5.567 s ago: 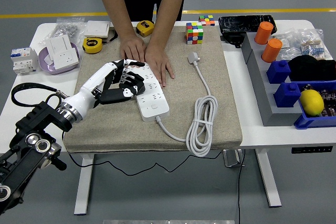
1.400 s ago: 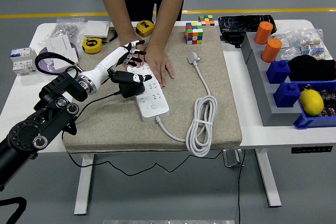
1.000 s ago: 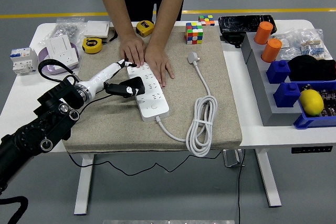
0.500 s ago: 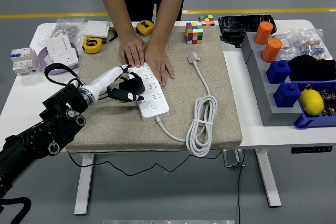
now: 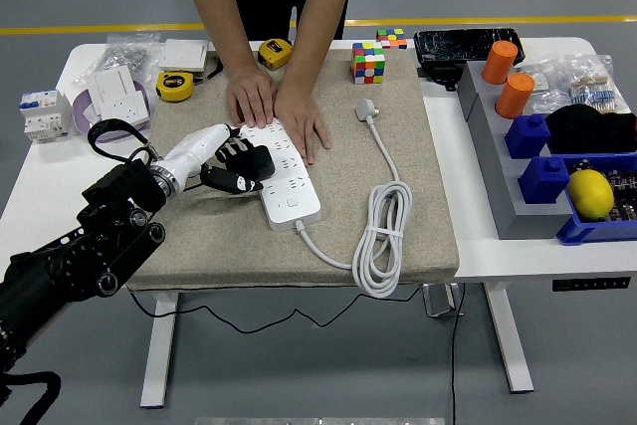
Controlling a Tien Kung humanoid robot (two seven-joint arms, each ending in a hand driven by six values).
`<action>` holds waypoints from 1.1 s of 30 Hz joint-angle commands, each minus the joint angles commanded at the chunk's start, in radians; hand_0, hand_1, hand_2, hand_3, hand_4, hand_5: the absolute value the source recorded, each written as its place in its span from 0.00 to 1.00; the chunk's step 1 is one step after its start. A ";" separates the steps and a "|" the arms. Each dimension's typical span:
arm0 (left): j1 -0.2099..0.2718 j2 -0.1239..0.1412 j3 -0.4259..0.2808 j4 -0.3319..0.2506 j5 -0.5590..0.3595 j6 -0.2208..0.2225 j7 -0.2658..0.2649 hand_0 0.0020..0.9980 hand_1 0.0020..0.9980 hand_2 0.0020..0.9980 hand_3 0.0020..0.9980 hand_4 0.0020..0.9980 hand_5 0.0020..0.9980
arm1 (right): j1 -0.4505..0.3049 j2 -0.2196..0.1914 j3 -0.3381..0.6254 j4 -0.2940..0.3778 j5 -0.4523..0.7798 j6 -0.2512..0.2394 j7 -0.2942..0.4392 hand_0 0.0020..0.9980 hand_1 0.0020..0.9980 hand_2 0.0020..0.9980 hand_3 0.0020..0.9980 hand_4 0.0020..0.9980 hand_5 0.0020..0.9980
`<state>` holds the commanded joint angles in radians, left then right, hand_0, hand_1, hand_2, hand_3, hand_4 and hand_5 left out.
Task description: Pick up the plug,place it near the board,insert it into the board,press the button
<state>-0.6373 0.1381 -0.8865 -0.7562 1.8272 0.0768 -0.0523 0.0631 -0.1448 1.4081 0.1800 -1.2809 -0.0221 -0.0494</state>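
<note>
A white power strip (image 5: pixel 287 178) lies slantwise on the beige mat (image 5: pixel 398 146). A person at the far side presses both hands (image 5: pixel 277 105) on its far end. My left hand (image 5: pixel 231 158) comes in from the left and is curled around a black plug (image 5: pixel 250 162), holding it against the strip's left edge about halfway along. Whether the pins sit in a socket is hidden by my fingers. The plug's thin black cable trails back along my forearm. The strip's button end (image 5: pixel 295 207) is uncovered.
The strip's own white plug (image 5: pixel 366 106) and coiled cord (image 5: pixel 383 244) lie on the right of the mat. Two tape measures (image 5: pixel 176 85), a colour cube (image 5: pixel 368 62) and white sockets (image 5: pixel 117 99) stand at the back; grey and blue bins (image 5: pixel 542 161) on the right.
My left hand has swung from over the strip down to its left edge, carrying the black plug, and its fingers have curled tighter. The person's hands have stayed on the strip.
</note>
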 joint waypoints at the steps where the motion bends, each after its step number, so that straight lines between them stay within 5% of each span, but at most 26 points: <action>1: 0.000 0.000 0.001 0.000 0.002 0.002 0.000 0.37 0.41 0.49 0.55 0.86 0.15 | 0.000 0.000 0.000 0.000 -0.001 0.000 0.000 0.92 0.79 0.74 0.78 1.00 0.74; 3: -0.001 -0.001 0.001 -0.001 0.006 0.005 -0.001 0.34 0.36 0.46 0.55 0.78 0.12 | 0.000 0.000 0.002 0.000 -0.001 0.000 -0.001 0.92 0.79 0.74 0.78 1.00 0.74; 22: 0.005 0.001 -0.002 -0.014 -0.018 -0.004 -0.003 0.32 0.30 0.42 0.51 0.67 0.06 | -0.001 0.001 0.004 0.000 -0.005 0.000 -0.002 0.92 0.79 0.74 0.78 1.00 0.74; 33: 0.042 0.004 -0.053 -0.051 -0.157 -0.053 -0.013 0.32 0.31 0.41 0.49 0.64 0.04 | -0.003 0.002 0.004 0.000 -0.004 0.000 -0.001 0.92 0.79 0.74 0.78 1.00 0.74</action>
<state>-0.5954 0.1418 -0.9392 -0.8069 1.6706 0.0241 -0.0648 0.0601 -0.1425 1.4117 0.1800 -1.2848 -0.0222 -0.0506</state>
